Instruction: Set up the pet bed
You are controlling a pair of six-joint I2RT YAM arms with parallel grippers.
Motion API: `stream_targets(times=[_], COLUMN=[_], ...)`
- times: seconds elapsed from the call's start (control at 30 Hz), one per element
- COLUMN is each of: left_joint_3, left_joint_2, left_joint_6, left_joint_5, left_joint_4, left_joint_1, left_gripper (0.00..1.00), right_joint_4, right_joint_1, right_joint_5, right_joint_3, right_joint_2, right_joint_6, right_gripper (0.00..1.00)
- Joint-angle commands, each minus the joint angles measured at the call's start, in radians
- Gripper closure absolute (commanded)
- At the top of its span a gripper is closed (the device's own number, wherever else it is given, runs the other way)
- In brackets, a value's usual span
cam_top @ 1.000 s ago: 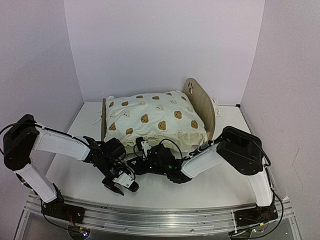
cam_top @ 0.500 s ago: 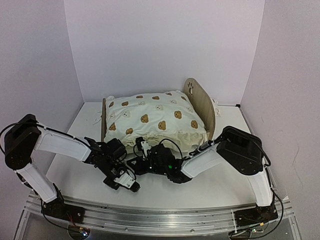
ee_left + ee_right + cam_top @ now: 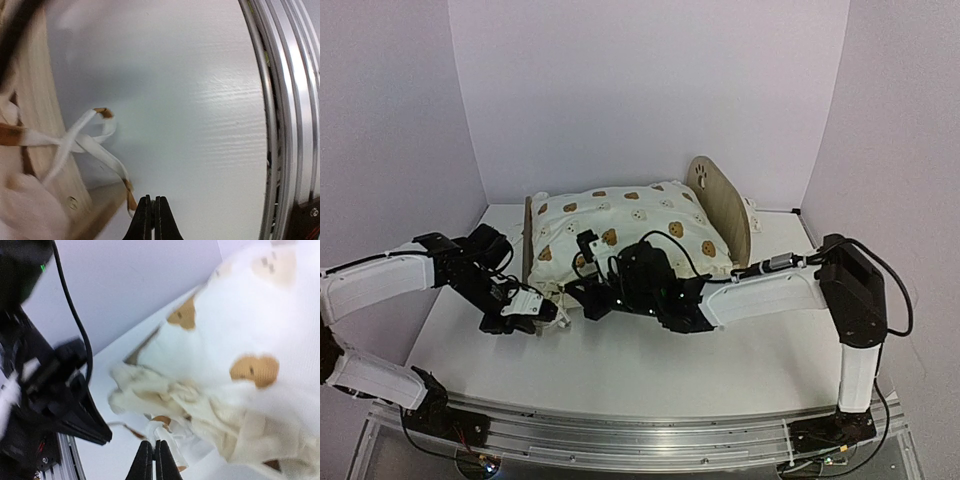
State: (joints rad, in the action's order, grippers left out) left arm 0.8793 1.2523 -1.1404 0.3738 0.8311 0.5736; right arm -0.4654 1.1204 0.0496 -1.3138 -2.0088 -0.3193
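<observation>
The pet bed stands at the back of the table, with its rounded headboard on the right and its low footboard on the left. Cream bear-print bedding is piled on it and hides the base. My left gripper is shut just in front of the bed's front left corner. A white ribbon tie hangs off the wooden frame, and its brown end touches my left finger. My right gripper is shut at the bedding's ruffled front edge. Another white ribbon lies right at its tips; whether it is pinched does not show.
An aluminium rail runs along the table's near edge. White walls close in the back and both sides. A small white piece sticks out behind the headboard. Both arms reach low over the white table in front of the bed.
My left gripper has shut and swung from near the table's front up to the bed's front left corner. My right arm has stretched out, carrying its shut gripper up to the bedding's edge.
</observation>
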Motion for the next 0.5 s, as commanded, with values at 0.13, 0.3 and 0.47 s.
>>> stream_targets(times=[0.13, 0.3, 0.47], left_joint_3=[-0.206, -0.305, -0.368], left_joint_2=[-0.177, -0.248, -0.293], left_joint_6=[-0.027, -0.065, -0.09], left_joint_5=[-0.124, -0.198, -0.222], left_joint_4=[0.171, 0.197, 0.202], left_joint_1=[-0.017, -0.017, -0.017], left_gripper=[1.0, 1.0, 1.0], right_joint_4=[0.222, 0.266, 0.322], right_joint_1=[-0.089, -0.127, -0.145], right_joint_5=[0.033, 0.025, 0.015], right_joint_3=[-0.252, -0.384, -0.514], right_joint_2=[0.061, 0.055, 0.012], right_joint_6=[0.197, 0.253, 0.308], right_gripper=[1.0, 1.0, 1.0])
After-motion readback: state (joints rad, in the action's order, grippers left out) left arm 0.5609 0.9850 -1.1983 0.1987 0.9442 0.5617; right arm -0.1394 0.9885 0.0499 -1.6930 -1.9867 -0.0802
